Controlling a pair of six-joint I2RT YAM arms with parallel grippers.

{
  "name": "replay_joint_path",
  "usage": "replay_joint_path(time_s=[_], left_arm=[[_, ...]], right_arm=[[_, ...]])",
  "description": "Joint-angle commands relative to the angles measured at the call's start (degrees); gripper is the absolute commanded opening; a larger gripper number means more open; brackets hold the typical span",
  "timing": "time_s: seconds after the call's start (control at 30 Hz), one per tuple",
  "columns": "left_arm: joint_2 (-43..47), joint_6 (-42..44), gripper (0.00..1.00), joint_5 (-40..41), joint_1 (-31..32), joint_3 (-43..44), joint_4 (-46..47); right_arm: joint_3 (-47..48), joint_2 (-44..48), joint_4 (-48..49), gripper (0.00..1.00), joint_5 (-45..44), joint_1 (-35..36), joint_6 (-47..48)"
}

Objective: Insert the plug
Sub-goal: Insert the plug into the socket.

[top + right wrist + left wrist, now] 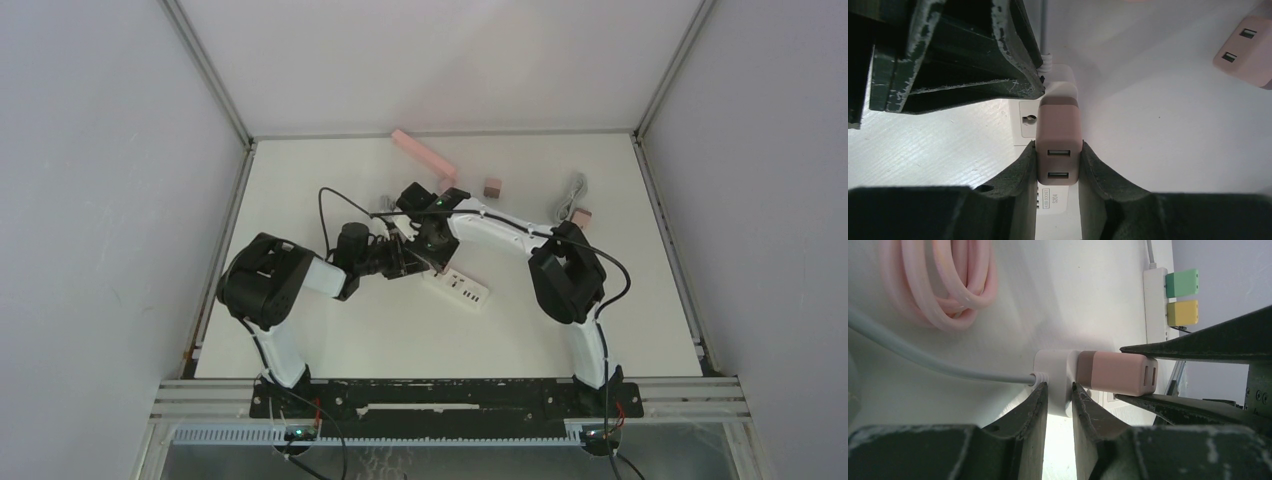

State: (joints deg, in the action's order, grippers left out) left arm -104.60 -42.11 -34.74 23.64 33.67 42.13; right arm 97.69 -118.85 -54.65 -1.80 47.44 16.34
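Midway between the table's (330,335) side edges, over the power strip (462,291), the right gripper (1058,150) clamps the pink USB charger's (1058,125) flat sides, its nose against the white socket block (1055,365) pinched by the left gripper (1059,390); the charger looks light, rigid and probably slippery.

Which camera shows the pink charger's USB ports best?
Right wrist: the pink charger sits clamped in the right gripper, both ports facing the lens. Left wrist sees it side-on, ports foreshortened. From the top it is too small to make out.
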Motion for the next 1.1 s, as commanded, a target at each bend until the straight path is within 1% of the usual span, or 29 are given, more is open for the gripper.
replay_joint_path(time_s=[0.0, 0.27, 0.3, 0.5, 0.67, 0.77, 1.07], left_arm=[[-1.7, 1.0, 0.30, 1.7, 0.3, 0.3, -4.4], [-1.5, 1.1, 0.31, 1.8, 0.3, 0.2, -4.4], [-1.4, 1.1, 0.31, 1.9, 0.2, 0.2, -4.4], [-0.6, 1.6, 0.35, 2.0, 0.2, 0.1, -5.0], [0.9, 2.7, 0.37, 2.9, 0.3, -0.2, -6.4], [1.8, 2.9, 0.38, 3.3, 0.2, -0.5, -6.8], [5.7, 3.3, 0.44, 5.2, 0.1, -1.8, -8.7]], right_arm=[[-2.3, -5.9, -0.9, 0.00, 4.2, -2.2, -1.6], [-3.4, -5.2, 0.0, 0.00, 4.2, -1.7, -1.2], [-3.3, -4.9, 0.1, 0.03, 4.3, -1.6, -1.4], [-2.7, -1.9, 0.8, 0.31, 4.3, -1.5, -1.7], [-1.4, 0.5, 0.7, 0.48, 4.1, -1.9, -2.0], [-1.1, 2.2, 0.8, 0.56, 4.3, -1.9, -2.2], [-3.7, 9.4, 2.9, 0.69, 3.0, -2.0, -4.6]])
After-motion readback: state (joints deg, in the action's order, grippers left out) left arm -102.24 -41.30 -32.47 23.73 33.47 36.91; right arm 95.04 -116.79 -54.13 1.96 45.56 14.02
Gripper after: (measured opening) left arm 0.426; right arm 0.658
